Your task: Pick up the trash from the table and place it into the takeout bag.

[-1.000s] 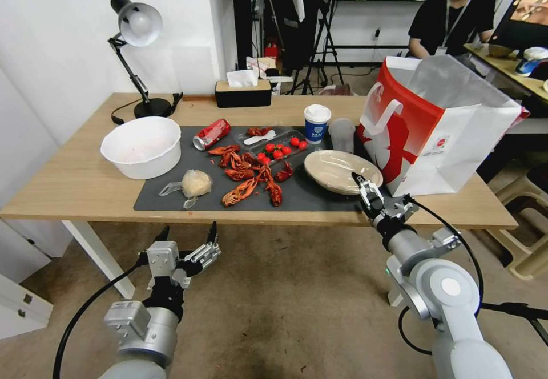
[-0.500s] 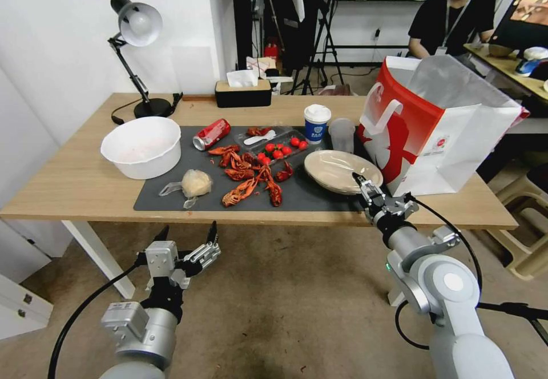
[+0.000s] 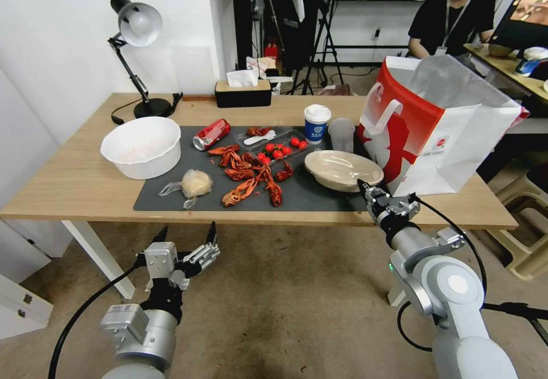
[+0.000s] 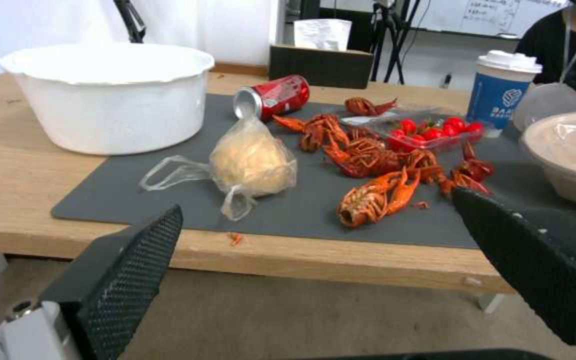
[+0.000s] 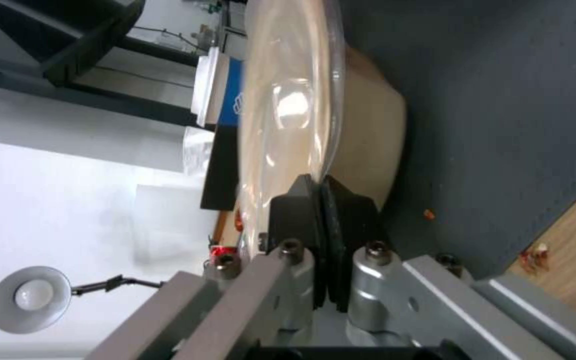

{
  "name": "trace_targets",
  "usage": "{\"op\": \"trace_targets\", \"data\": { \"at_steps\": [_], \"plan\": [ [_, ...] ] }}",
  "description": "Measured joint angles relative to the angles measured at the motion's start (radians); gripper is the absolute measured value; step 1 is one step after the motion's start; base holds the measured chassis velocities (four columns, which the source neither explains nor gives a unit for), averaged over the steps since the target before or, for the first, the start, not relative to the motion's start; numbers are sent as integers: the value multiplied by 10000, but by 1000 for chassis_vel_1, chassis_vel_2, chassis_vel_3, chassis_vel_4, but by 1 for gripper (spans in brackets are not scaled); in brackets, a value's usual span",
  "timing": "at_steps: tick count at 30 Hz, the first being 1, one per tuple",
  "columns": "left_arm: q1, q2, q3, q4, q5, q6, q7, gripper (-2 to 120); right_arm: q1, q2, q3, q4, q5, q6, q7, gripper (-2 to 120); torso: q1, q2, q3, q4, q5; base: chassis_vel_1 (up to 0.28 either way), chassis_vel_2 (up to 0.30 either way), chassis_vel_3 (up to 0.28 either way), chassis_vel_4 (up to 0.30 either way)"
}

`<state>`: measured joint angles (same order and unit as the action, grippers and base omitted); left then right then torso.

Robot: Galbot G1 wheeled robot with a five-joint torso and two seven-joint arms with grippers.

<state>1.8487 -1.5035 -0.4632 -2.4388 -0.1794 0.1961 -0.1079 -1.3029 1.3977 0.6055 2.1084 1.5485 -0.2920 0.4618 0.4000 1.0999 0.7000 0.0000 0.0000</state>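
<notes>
One logo on the takeout bag (image 3: 440,142); right pincer (image 3: 363,188) on dish rim (image 3: 342,170)

You can't read the logo on the takeout bag (image 3: 440,142); it's too small. The right gripper (image 5: 319,200) covers the near rim of the beige dish (image 5: 361,125). The blue paper cup (image 5: 225,97) is fully visible beyond that dish.
</notes>
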Motion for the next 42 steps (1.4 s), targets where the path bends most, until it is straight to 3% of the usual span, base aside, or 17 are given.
{"op": "trace_targets", "data": {
  "at_steps": [5,7,9,10,13,14,16,19,24,30,42],
  "plan": [
    [-13,6,29,40,-2,-15,-52,100,-156,-76,-45,160,-624,-50,-359,0,1,0,0,0,0,0,0,0,0],
    [15,-22,29,13,-12,-61,-85,100,-463,-280,-142,560,-2159,-175,-1261,0,-1,0,0,-1,0,0,0,0,0],
    [16,-32,19,-7,-22,-64,-99,100,-537,-346,-162,675,-2571,-201,-1497,0,-2,-1,-1,-1,-1,0,0,0,0],
    [19,-35,-4,-52,-42,-73,-137,100,-722,-555,-209,968,-3599,-254,-2033,0,-2,1,-1,0,0,0,0,0,0],
    [34,-20,-11,-67,-50,-95,-163,100,-860,-751,-241,1205,-4331,-269,-2405,0,-2,0,0,-1,0,0,0,0,0],
    [46,-3,-51,-91,-61,-181,-218,100,-1061,-1116,-287,1492,-5614,-197,-2973,0,-2,1,0,-1,-1,0,0,0,0],
    [43,-2,-89,-103,-83,-195,-237,100,-1146,-1298,-295,1574,-6278,-51,-3249,0,-2,1,0,0,0,0,0,0,0],
    [55,-6,-139,-168,-129,-221,-288,100,-1283,-1787,-217,1802,-8327,704,-4098,0,-1,1,0,-1,1,0,0,0,0],
    [110,-71,-83,-175,-64,-300,-323,100,-1080,-2334,27,2339,-9056,1408,-4198,0,-2,1,-1,0,0,0,0,0,0],
    [164,-107,-48,-252,-24,-302,-344,100,-640,-3079,526,2655,-8900,1815,-3991,0,-2,1,0,-2,1,0,0,0,0],
    [245,-169,-29,-297,47,-329,-349,100,837,-4225,957,1397,-8524,2745,-3527,0,1,0,0,2,2,0,0,0,0]
  ]
}}
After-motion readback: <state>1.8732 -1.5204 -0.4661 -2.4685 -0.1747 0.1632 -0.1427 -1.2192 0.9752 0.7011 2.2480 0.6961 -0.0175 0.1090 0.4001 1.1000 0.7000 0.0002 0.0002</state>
